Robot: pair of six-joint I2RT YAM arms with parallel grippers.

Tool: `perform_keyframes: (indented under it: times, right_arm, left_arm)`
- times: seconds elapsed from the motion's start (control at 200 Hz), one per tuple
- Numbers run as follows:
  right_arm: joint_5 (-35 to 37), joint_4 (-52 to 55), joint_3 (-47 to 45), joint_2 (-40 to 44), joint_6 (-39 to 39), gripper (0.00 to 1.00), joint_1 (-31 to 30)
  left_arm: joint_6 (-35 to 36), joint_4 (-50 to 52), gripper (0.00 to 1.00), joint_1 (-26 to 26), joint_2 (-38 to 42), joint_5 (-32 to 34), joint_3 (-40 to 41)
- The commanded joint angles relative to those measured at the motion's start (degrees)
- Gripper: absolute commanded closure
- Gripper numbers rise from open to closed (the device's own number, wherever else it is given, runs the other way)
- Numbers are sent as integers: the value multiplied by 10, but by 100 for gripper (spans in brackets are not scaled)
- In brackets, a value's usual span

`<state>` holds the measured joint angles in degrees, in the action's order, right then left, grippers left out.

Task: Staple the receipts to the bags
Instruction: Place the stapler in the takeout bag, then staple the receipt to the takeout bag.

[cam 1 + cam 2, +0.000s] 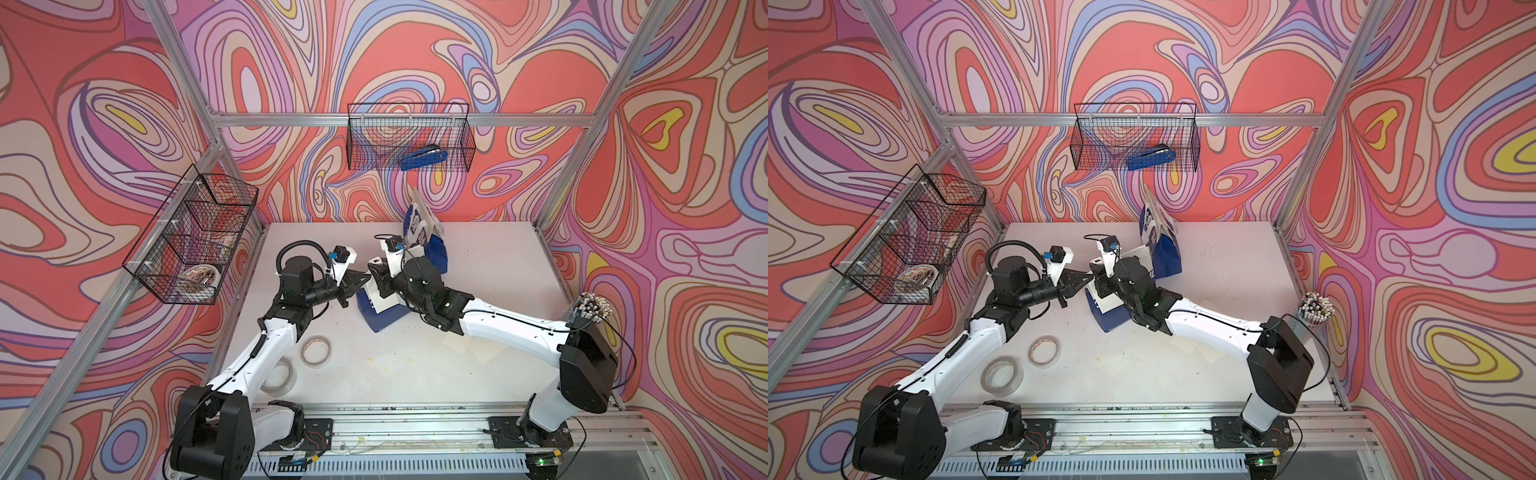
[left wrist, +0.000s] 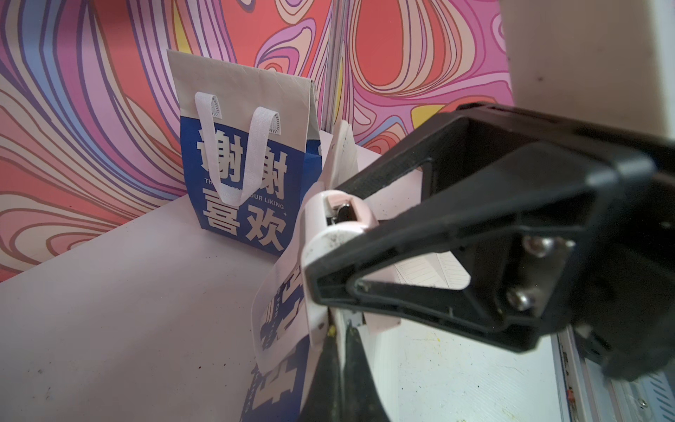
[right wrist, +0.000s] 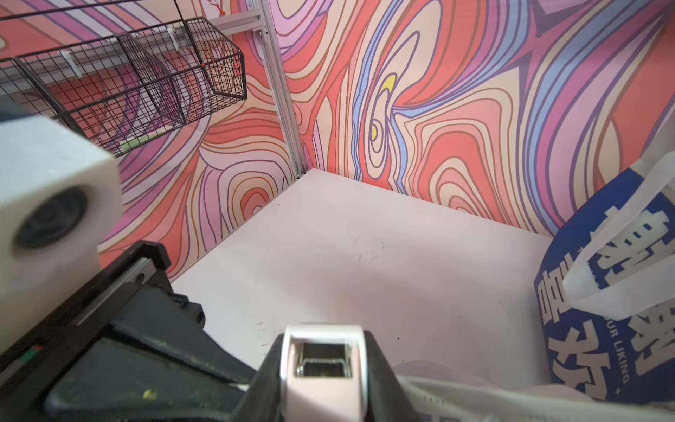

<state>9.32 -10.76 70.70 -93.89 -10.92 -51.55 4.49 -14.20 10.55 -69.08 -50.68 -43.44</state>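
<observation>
— What was the left gripper (image 2: 323, 228) doing?
— Its matte black, triangular fingers (image 2: 401, 307) were pinching the bag from opposite sides, at its top edge.
— And the right gripper (image 3: 323, 369)?
— It was easing its grip on the stapler's smooth body. A small metal channel showed at the front.
— Where was the bag?
— The bag (image 1: 380, 324), blue paper with white lettering, stood right under both grippers, its pale edge curling up beside the stapler. A thin lined receipt (image 2: 423, 272) lay behind the left fingers. The other bag (image 2: 241, 204), with woven white strap handles, stood apart, beyond the left fingertips.
</observation>
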Motion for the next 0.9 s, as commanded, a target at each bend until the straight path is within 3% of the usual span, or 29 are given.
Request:
perform_keyframes:
  times: [0.0,0.12,0.25,0.466,0.581,0.786,0.896]
  right_arm:
    - [-62,68,4,-1,8,62,-8]
    - [-84,86,18,12,4,57,-8]
    - [-51,101,15,44,-4,45,-6]
    - [-47,135,20,93,52,28,-1]
    - [-106,181,43,105,176,21,10]
    - [-392,383,123,89,484,18,96]
    - [-425,448,131,83,584,15,101]
  left_arm:
    - [8,-36,100,4,13,-14,-9]
    - [7,-38,100,4,12,-16,-9]
    - [13,-39,100,4,15,-16,-4]
    - [17,-47,100,4,16,-26,-1]
    - [33,-46,100,4,18,-44,3]
    - [115,-37,100,4,43,-101,22]
    - [152,-38,100,4,58,-112,36]
